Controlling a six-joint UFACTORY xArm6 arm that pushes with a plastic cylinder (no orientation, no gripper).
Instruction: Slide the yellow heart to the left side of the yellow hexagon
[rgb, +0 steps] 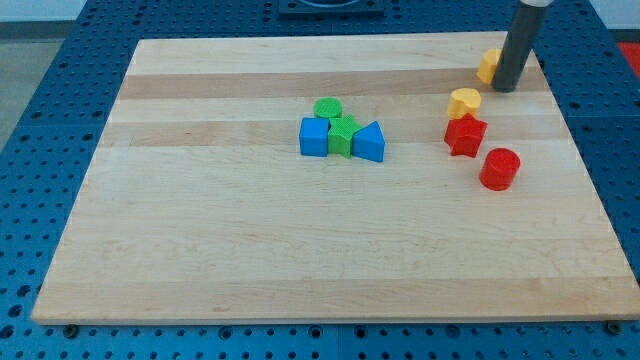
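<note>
The yellow heart (464, 101) lies at the board's upper right, just above a red star (465, 134). The yellow hexagon (487, 65) sits above and right of the heart, near the board's top edge, and the rod hides its right part. My tip (504, 89) rests on the board against the hexagon's right side, and is right of and slightly above the heart, a small gap away.
A red cylinder (499, 169) lies below and right of the red star. Near the board's middle is a cluster: a green cylinder (327, 108), a blue cube (314, 137), a green star (344, 135) and a blue triangular block (369, 142). The wooden board (200, 250) sits on a blue perforated table.
</note>
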